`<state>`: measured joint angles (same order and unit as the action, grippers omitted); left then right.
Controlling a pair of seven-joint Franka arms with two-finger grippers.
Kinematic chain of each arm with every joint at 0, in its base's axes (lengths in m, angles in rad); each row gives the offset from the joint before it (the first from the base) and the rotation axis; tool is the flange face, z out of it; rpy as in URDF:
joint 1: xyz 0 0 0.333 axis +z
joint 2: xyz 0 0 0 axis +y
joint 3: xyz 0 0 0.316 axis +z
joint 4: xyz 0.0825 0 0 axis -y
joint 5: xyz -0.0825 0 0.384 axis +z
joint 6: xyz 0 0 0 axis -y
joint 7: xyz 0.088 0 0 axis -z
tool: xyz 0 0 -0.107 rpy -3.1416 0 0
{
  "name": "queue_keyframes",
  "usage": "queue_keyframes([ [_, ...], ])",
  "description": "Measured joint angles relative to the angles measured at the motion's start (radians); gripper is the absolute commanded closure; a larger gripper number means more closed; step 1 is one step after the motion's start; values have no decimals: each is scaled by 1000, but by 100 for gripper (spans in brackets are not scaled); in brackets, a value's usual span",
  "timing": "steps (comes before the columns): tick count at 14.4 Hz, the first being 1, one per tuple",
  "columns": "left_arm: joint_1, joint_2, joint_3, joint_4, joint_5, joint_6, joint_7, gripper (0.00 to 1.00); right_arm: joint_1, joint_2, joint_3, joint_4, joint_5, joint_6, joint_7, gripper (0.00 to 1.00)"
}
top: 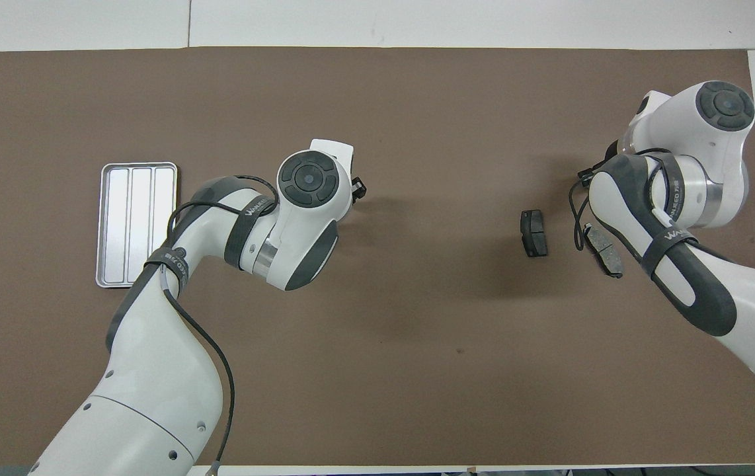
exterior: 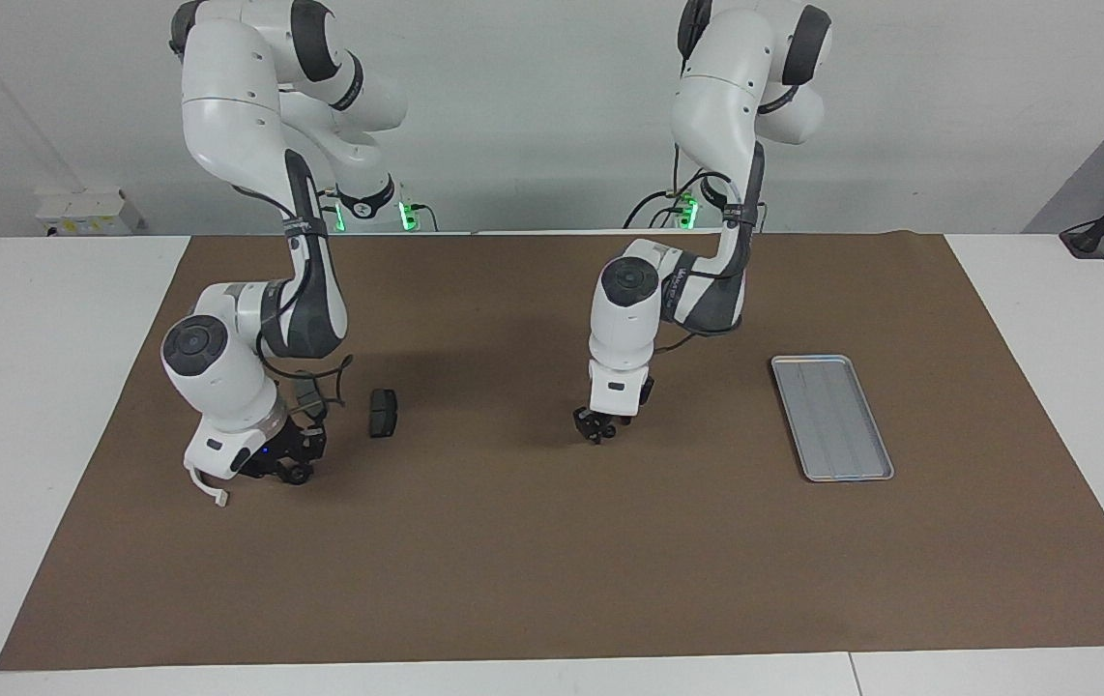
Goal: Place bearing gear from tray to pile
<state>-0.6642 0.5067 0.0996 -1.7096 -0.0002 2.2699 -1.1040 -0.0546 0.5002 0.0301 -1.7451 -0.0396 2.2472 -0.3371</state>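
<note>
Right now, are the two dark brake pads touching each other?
Apart. The overhead view shows a strip of bare brown mat between the brake pad toward the middle and the other brake pad beside the right arm.

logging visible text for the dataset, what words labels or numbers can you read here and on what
"WANLEED" partly legible: on the black strap around the left arm's forearm.
Lettering on the black strap around the right arm: looks like the same brand, too blurred to confirm.
Tray, brake pads and brown mat: no readable text.
</note>
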Motion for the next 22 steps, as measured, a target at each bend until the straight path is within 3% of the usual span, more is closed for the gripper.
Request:
queue_keyframes([
  [3, 50, -76, 7, 21, 1, -97, 5, 0, 0, -3, 1, -1, 0, -22, 29, 0],
  [8, 230, -323, 12, 25, 8, -402, 278, 0, 17, -63, 16, 38, 0, -58, 96, 0],
  [11, 358, -455, 14, 23, 8, -519, 471, 0, 79, -72, 21, 159, 0, -185, 141, 0],
  [13, 432, -523, 14, 22, 8, -598, 600, 0, 157, -62, 22, 245, 0, -298, 272, 0],
  [17, 491, -607, 14, 14, 8, -704, 744, 0, 362, -21, 25, 339, 0, -362, 558, 0],
  [22, 546, -623, 10, -11, 8, -704, 921, 0, 549, 65, 24, 372, -5, -331, 818, 0],
])
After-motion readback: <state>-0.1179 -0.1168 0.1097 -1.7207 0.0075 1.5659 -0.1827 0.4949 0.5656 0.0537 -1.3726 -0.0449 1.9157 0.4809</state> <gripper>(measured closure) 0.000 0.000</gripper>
